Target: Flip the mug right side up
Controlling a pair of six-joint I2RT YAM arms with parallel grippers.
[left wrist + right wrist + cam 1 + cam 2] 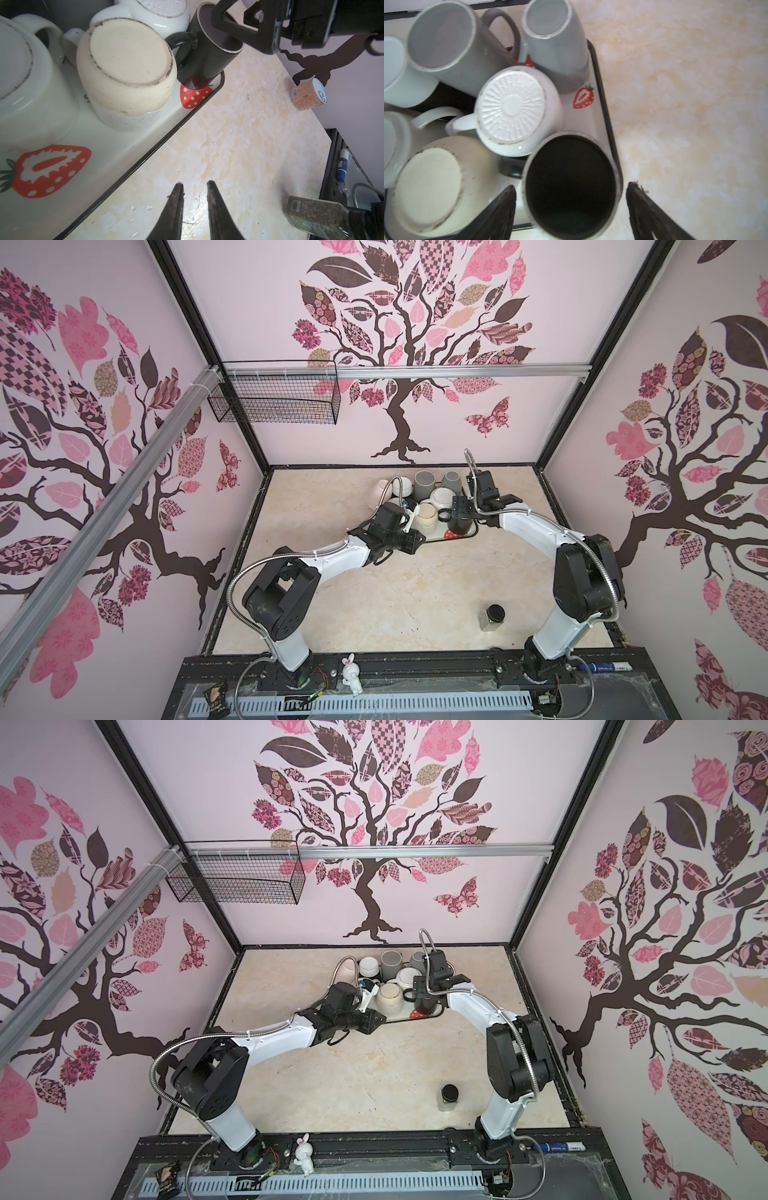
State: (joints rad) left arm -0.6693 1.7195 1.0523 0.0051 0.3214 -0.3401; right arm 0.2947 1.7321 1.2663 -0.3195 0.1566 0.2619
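Right wrist: black mug (569, 166) mouth-up, base hidden; right gripper (571, 185) spread around it.

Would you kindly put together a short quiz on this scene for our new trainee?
1. True or false: the black mug stands mouth up on the tray.
2. The right gripper has its jaws: A) shut on the black mug; B) open, one on either side of it; C) out of sight.
3. Fill in: the cream mug shows its ___ upward.
Key: 1 true; 2 B; 3 base.
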